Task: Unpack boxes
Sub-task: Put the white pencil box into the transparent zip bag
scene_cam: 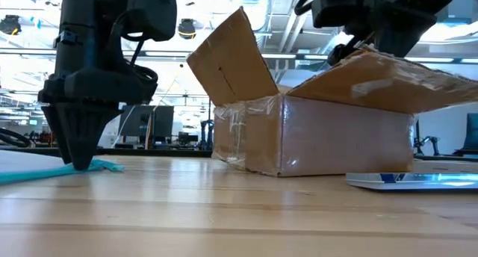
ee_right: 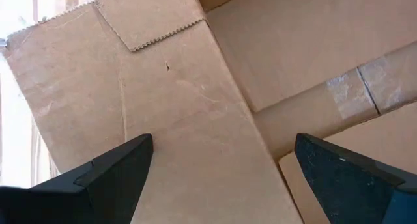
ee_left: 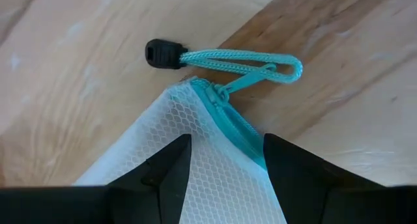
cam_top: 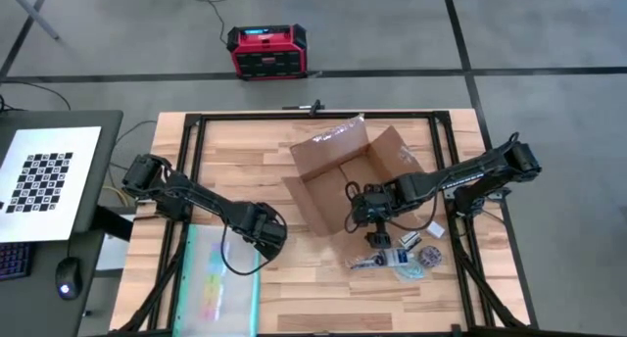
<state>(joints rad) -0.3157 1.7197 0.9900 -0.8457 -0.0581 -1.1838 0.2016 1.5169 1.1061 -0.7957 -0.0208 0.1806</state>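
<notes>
The brown cardboard box stands on the table's middle with its flaps spread open. My right gripper hangs open over the box's near right part, above bare cardboard, with nothing between its fingers. A clear mesh pouch with a teal edge lies flat at the near left. My left gripper points straight down at the pouch's far right corner. It is open, with the zip corner showing between its fingers. The teal zip cord lies on the wood. My left gripper stands with its fingertips down at the pouch's zip corner, which lies flat on the table. I cannot tell whether the tips touch the mesh.
Several small flat packets lie on the table right of the box's near side. A red and black case stands on the floor beyond the far edge. A checkered board lies on a side desk at the left.
</notes>
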